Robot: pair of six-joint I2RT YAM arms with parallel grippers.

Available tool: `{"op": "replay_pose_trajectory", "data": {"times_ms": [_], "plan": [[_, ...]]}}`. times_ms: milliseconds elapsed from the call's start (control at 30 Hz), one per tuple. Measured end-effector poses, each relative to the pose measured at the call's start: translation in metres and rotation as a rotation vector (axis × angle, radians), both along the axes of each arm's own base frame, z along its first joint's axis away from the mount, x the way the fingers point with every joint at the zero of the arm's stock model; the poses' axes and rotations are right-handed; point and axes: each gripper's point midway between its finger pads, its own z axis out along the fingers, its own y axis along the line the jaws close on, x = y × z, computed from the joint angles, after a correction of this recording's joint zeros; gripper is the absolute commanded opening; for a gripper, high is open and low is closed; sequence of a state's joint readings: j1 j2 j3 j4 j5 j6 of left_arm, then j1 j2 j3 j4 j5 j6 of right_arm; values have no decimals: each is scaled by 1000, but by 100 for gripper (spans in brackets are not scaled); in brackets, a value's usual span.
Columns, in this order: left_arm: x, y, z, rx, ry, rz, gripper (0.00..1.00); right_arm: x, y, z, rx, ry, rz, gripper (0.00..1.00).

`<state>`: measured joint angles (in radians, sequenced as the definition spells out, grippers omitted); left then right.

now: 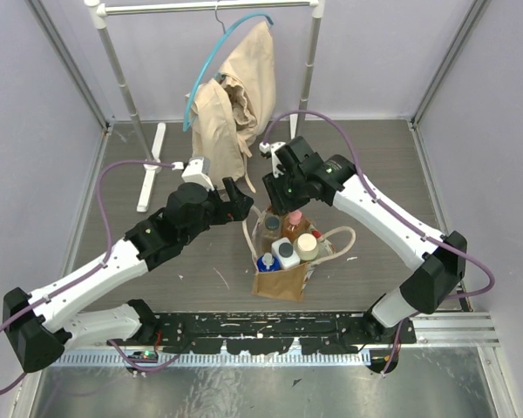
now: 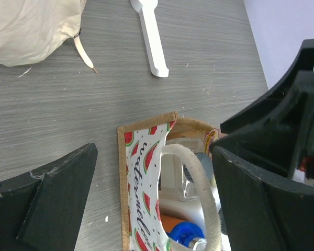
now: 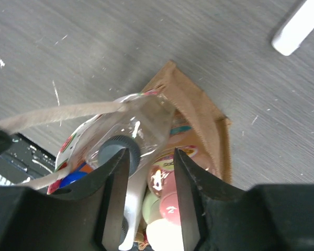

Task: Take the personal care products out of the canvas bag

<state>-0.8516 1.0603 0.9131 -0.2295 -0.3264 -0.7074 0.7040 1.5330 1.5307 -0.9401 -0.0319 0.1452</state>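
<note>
Rack foot [image 1: 150, 165]: white bar lying flat on the grey table [image 1: 375, 157], at the back left.
Left gripper [image 2: 152, 151]: jaws spread wide with nothing between them; it hangs at the left edge of the bag's mouth.
Beige garment [image 1: 235, 104]: draped from a blue hanger [image 1: 231, 39] on the rack, behind both arms.
Canvas bag [image 1: 279, 283]: small, boxy and tan-brown, standing upright with its mouth open, near the front of the table between the two arms.
Bag panel [image 2: 141, 172]: white, printed with red-and-green watermelon slices and script lettering, edged in tan.
Rope handle [image 1: 344, 237]: a cream loop falling out to the bag's right; a second loop arches over the opening in the left wrist view.
Clear bottle [image 3: 146, 123]: dark cap, standing upright at the back left of the bag.
Blue cap [image 1: 266, 261]: at the front left inside the bag.
White bottle [image 1: 285, 252]: beside the blue cap, inside the bag.
Amber bottle [image 1: 294, 225]: pink cap, at the back of the bag.
Cream cap [image 1: 307, 246]: round, at the right side, inside the bag.
Right gripper [image 3: 152, 154]: directly over the bag's mouth, jaws parted; the clear bottle's cap sits at one fingertip, seemingly not pinched, though the angle is poor.
</note>
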Motion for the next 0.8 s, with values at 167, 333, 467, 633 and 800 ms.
{"op": "replay_pose_trajectory", "data": {"times_ms": [167,333,467,633,800], "plan": [[2,-3,-9,18,18,-4,98,-16,11,-3,17,13,55,53],[2,-3,-9,19,19,-4,98,-22,17,-5,21,14,82,58],[2,-3,-10,21,20,-4,98,-24,21,-6,16,10,98,62],[2,-3,-11,23,22,-4,98,-23,24,-11,-2,3,102,64],[2,-3,-11,23,22,-3,98,-22,26,-18,-23,0,108,60]]}}
